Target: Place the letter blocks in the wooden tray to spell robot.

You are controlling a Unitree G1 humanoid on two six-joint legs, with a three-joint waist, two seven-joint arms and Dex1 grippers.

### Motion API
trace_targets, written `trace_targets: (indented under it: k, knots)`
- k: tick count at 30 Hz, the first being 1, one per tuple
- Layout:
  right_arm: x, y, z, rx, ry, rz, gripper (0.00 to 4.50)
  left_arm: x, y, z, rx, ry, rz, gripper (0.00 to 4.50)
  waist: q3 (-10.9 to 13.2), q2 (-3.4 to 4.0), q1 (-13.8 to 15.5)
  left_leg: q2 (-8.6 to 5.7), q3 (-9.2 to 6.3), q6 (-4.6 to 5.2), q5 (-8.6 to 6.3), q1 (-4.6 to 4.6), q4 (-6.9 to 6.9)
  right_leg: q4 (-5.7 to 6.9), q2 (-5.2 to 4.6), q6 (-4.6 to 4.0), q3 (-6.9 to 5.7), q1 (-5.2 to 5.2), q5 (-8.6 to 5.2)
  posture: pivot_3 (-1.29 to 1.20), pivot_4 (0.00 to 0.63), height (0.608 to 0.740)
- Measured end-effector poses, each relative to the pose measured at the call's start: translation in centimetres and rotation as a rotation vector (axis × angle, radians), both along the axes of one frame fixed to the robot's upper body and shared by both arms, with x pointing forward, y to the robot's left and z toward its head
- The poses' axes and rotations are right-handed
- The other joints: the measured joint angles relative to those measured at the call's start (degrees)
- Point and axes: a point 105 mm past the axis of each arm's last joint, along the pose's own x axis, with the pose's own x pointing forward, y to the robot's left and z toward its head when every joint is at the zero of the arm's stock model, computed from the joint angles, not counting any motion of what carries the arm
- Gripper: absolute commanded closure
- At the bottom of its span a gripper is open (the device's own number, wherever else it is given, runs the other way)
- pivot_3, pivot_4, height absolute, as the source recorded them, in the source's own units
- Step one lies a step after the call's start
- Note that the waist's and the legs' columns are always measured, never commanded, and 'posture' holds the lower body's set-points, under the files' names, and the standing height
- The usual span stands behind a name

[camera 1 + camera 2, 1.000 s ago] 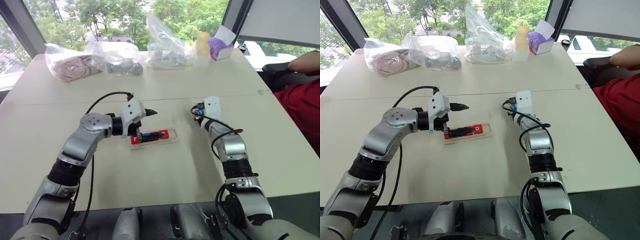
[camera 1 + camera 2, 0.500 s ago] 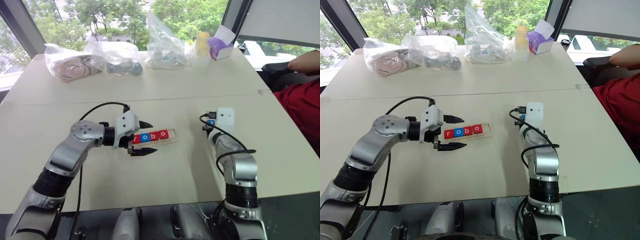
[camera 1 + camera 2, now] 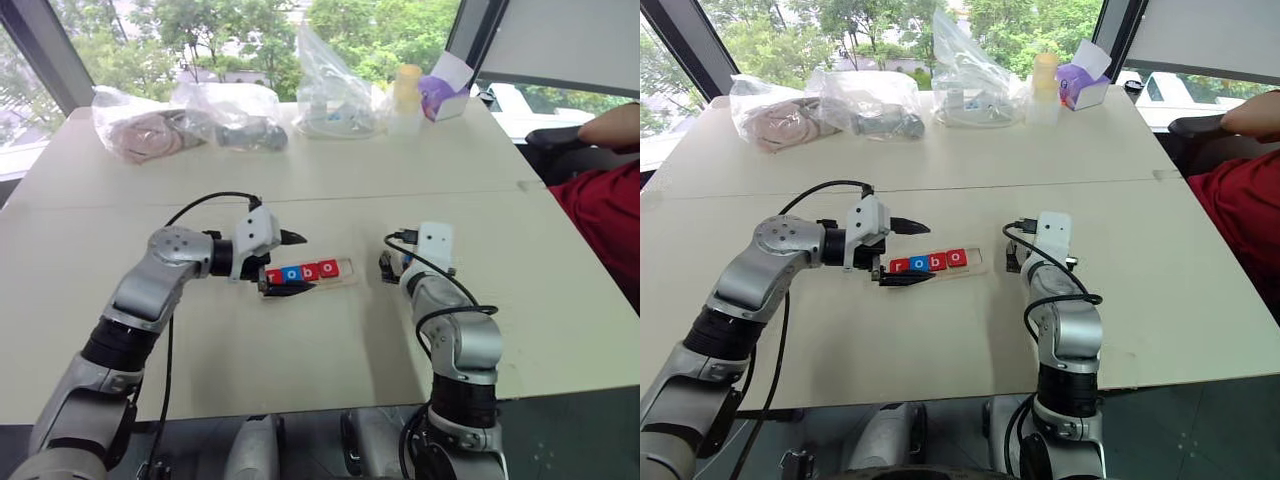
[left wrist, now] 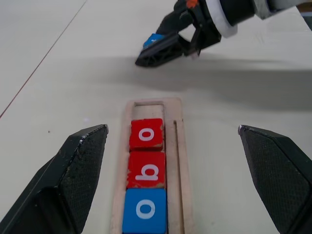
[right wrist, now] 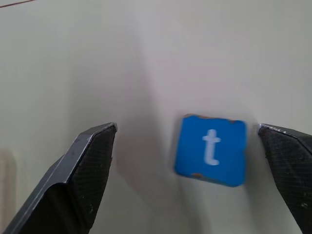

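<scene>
On the pale cream table (image 3: pixel 300 370), the left gripper (image 3: pixel 290 264) sits at the left end of the long narrow pale wooden tray (image 3: pixel 344 271), its two black fingers spread wide, one on the far side of the tray's end and one on the near side, holding nothing. In the left wrist view those fingers (image 4: pixel 73 175) flank the tray on both sides without touching it.

The tray holds four small flat square letter blocks in a row. From the left they are a red one that the near finger partly hides in the head views, a blue "o" block (image 4: pixel 145 210), a red "b" block (image 4: pixel 146 169) and a red "o" block (image 4: pixel 146 133). The last slot (image 4: pixel 148 109), at the tray's right end, is bare wood.

Just to the right of the tray, the right gripper (image 4: pixel 163 48) hangs low over the table. In the left wrist view the blue "t" block (image 5: pixel 210 149) shows between its tips. In the right wrist view that gripper's jaws stand wide, and the tile sits nearer one finger (image 5: pixel 287 161), blurred; whether it rests on the table or touches that finger cannot be told.
</scene>
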Motion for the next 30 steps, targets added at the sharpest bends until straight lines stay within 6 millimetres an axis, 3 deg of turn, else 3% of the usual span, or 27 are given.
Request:
trace_targets:
  k: [2,4,8,11,13,16,26,29,30]
  knots:
    - [0.3,-1.2,2.1,-0.016,-0.108,0.041,0.08,0.4,1.0,1.4,0.002,-0.035,0.020,0.00,-0.01,-0.01,-0.29,0.00,0.02,0.00,0.00,0.01,-0.03,-0.05,0.01,0.02,0.01,0.01,0.00,0.00,0.150,0.740]
    - [0.4,-1.2,3.3,-0.014,-0.159,0.174,0.08,0.3,1.5,2.1,-0.001,-0.042,0.017,0.00,0.00,0.00,-0.55,0.02,0.05,0.02,-0.01,0.07,-0.11,-0.06,0.04,0.03,0.04,0.02,0.00,0.00,0.150,0.740]
    - [-0.8,-0.5,4.9,-0.138,-0.203,0.676,0.08,-1.2,1.6,2.0,-0.004,0.046,-0.039,0.00,0.02,0.02,-0.44,0.04,0.06,0.09,-0.06,0.09,-0.17,-0.08,0.13,0.05,0.00,0.03,-0.03,0.00,0.150,0.740]
    - [-0.9,-2.5,2.9,-0.254,-0.087,0.837,0.08,-1.7,2.1,1.8,0.000,0.079,-0.033,0.00,0.01,-0.05,-0.36,0.05,0.07,0.11,-0.06,0.10,-0.09,-0.13,0.11,0.05,-0.02,0.11,-0.03,0.00,0.150,0.740]
    - [-0.6,-4.1,0.5,-0.332,0.014,0.898,0.08,-1.8,2.1,2.1,-0.003,0.076,-0.029,0.00,0.02,-0.05,-0.35,0.03,0.11,0.11,-0.06,0.10,-0.02,-0.13,0.10,0.04,0.01,0.11,-0.04,0.00,0.150,0.740]
    - [-1.0,-4.2,-1.8,-0.330,0.064,1.032,0.08,-1.7,2.4,2.6,-0.012,0.064,-0.005,0.00,0.03,-0.04,-0.54,0.05,0.15,0.11,-0.06,0.13,-0.04,-0.12,0.13,0.06,0.04,0.10,-0.02,0.00,0.150,0.740]
    - [1.3,-4.2,-2.1,-0.343,-0.022,1.147,0.08,-2.1,4.4,2.3,0.003,0.058,0.107,0.00,0.03,-0.06,-0.70,0.08,0.17,0.10,-0.06,0.22,0.01,-0.06,0.10,0.03,0.07,0.18,0.00,0.00,0.150,0.740]
    - [1.5,-4.0,-2.3,-0.327,-0.023,1.175,0.77,-2.3,4.7,2.2,0.012,0.056,0.120,0.00,0.03,-0.06,-0.79,0.08,0.18,0.10,-0.06,0.27,0.01,-0.01,0.11,0.02,0.08,0.20,0.00,0.00,0.150,0.740]
    - [1.5,-3.8,-2.3,-0.323,-0.021,1.190,1.30,-2.3,4.8,2.2,0.014,0.055,0.122,0.00,0.03,-0.06,-0.79,0.08,0.18,0.10,-0.06,0.28,0.01,0.00,0.10,0.02,0.08,0.21,0.01,0.00,0.150,0.740]
